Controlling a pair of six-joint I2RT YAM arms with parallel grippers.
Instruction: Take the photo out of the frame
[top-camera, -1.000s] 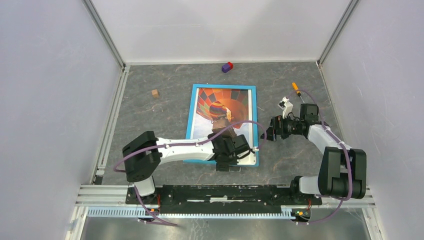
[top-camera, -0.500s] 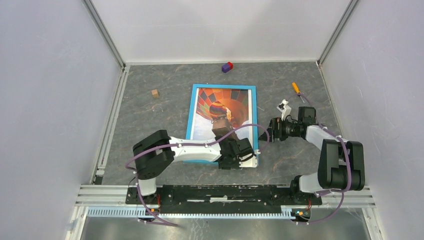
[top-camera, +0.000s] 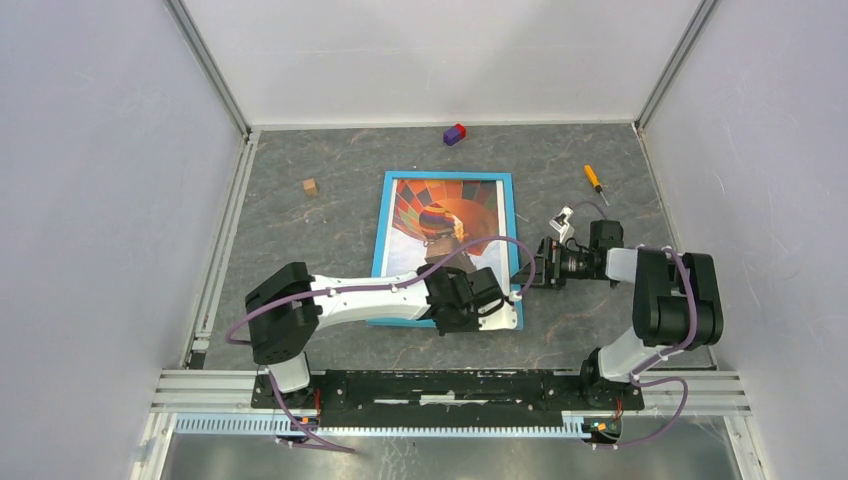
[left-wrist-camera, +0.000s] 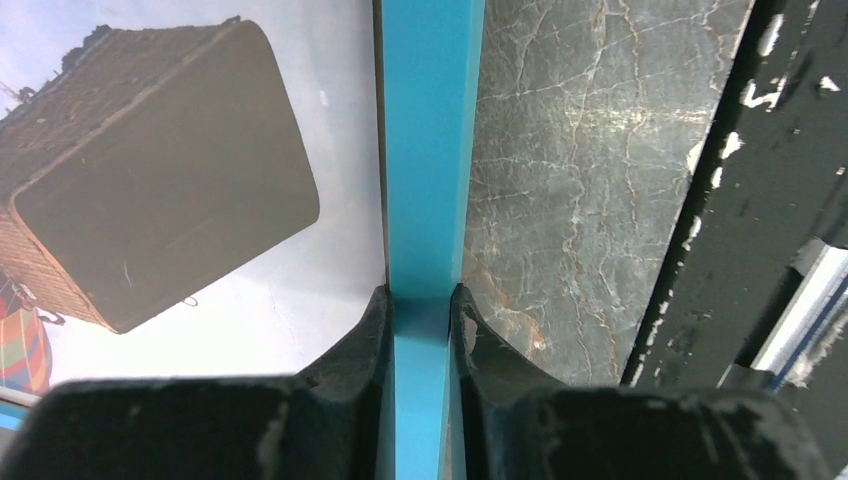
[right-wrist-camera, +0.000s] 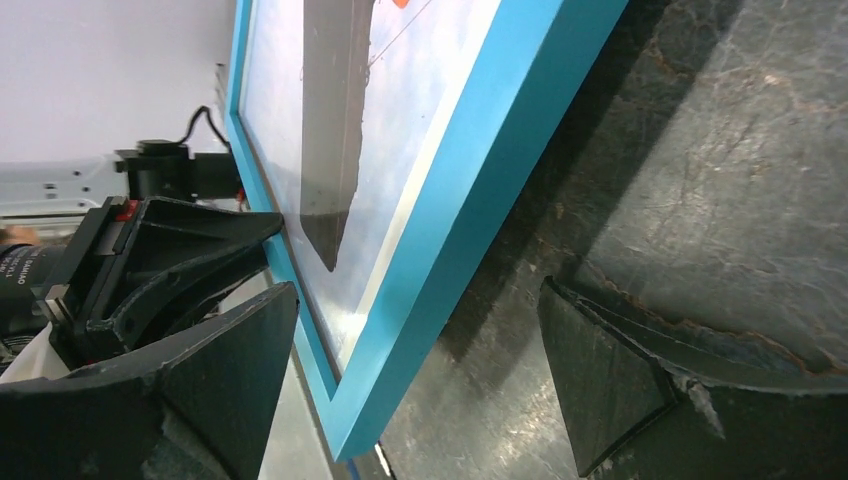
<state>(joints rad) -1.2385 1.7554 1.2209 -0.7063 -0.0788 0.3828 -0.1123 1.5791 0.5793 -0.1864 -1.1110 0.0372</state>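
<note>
The frame (top-camera: 379, 240) lies face up in the middle of the table, its thin blue border around the photo (top-camera: 450, 212) of a hot-air balloon. My left gripper (top-camera: 468, 306) sits over the near right part of the frame. In the left wrist view it (left-wrist-camera: 421, 312) is shut on the blue frame (left-wrist-camera: 430, 150) border, with the photo (left-wrist-camera: 150, 180) to the left. My right gripper (top-camera: 531, 272) is open beside the frame's right edge. In the right wrist view its fingers (right-wrist-camera: 610, 380) straddle the frame's right edge without touching it.
A purple and red block (top-camera: 455, 133) lies at the back of the table. A small wooden cube (top-camera: 310, 186) sits to the left of the frame, and an orange screwdriver (top-camera: 594, 179) lies to the right behind my right arm. White walls enclose three sides.
My left gripper has shut on the frame's blue border. My right gripper has moved nearer and in toward the frame's right edge and stays open.
</note>
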